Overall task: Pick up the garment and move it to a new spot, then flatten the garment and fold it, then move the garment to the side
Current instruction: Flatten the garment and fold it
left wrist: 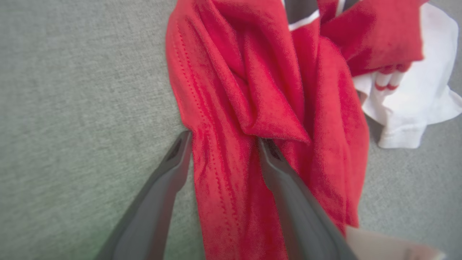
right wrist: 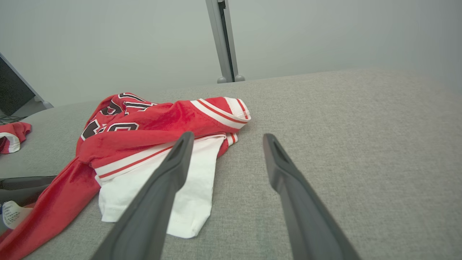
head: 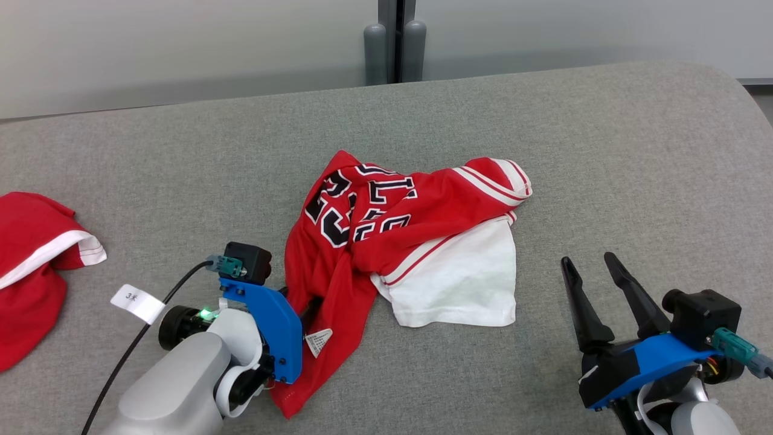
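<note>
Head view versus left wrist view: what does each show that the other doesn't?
Head view: the right gripper, open, and a second red garment at far left. Left wrist view: the left gripper close up, open, with a strip of red cloth between its fingers. Both: the crumpled red-and-white garment on the grey surface.

You have before you a broad desk [head: 604, 151] covered in grey woven fabric, with its far right corner rounded. Behind it stands a pale grey wall [head: 181, 48] of smooth matt panels. A dark grey vertical post [head: 397, 30] divides the panels, and two rounded grey feet [head: 375, 53] sit at its base, just behind the desk's far edge. In the right wrist view, a dark flat panel [right wrist: 12, 90] slants at the left edge. The light is soft and even.
</note>
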Available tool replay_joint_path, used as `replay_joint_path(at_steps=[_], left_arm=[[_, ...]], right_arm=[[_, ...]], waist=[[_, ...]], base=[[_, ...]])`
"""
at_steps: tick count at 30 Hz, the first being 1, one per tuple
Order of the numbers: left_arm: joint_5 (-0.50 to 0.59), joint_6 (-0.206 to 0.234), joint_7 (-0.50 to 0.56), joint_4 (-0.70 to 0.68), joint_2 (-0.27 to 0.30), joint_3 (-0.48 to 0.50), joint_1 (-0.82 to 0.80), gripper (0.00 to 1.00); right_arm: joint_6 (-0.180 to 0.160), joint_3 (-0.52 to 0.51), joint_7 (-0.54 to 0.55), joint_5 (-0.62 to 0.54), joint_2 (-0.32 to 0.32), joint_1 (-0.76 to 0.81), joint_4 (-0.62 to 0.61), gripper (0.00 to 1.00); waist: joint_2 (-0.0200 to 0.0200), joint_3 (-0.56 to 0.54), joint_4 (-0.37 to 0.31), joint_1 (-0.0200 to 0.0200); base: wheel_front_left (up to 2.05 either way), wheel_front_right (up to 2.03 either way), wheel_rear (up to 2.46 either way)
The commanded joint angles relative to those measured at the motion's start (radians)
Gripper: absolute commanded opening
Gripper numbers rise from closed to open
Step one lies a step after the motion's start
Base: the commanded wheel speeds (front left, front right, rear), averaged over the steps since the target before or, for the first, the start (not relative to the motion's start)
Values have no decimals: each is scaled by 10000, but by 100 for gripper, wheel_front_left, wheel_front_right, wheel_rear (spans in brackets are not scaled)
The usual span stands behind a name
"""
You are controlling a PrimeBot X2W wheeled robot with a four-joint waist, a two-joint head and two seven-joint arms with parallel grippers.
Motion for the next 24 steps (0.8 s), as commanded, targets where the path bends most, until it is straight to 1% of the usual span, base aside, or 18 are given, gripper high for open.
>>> replay_joint_path(at_steps=[1, 2, 4, 10, 14, 17, 21, 24], left_arm=[[-45, -214, 161, 134, -275, -253, 104, 34], [-44, -207, 35, 192, -287, -201, 59, 0], [119, -26, -313, 335, -244, -84, -117, 0], [842, 754, -2154, 752, 18, 334, -608, 0], [1223, 1098, -3262, 1007, 202, 521, -859, 0], [1477, 1233, -3935, 1174, 294, 597, -1039, 0], [1851, 1303, -4690, 1453, 375, 555, -1284, 0], [1930, 1193, -4965, 1689, 334, 597, -1309, 0]], right_arm=[[5, -25, -77, 111, -5, -118, 28, 100], [5, -37, -81, 121, -5, -126, 38, 100], [5, -22, -95, 193, -5, -151, 56, 100], [5, 21, -123, 254, -6, -143, 139, 100], [5, 76, -93, 227, -6, -133, 155, 100], [5, 110, -62, 185, -5, -143, 152, 100], [5, 183, -12, 156, -5, -175, 149, 100], [5, 213, -11, 168, -6, -200, 109, 100]], waist=[[0, 5, 2, 0], [0, 5, 9, 0], [0, -4, 31, 0], [0, -99, 110, 0], [0, -162, 138, 0], [0, -197, 133, 0], [0, -223, 75, 0], [0, -222, 17, 0]], base=[[0, 0, 0], [0, 0, 0], [0, 0, 0], [0, 0, 0], [0, 0, 0], [0, 0, 0], [0, 0, 0], [0, 0, 0]])
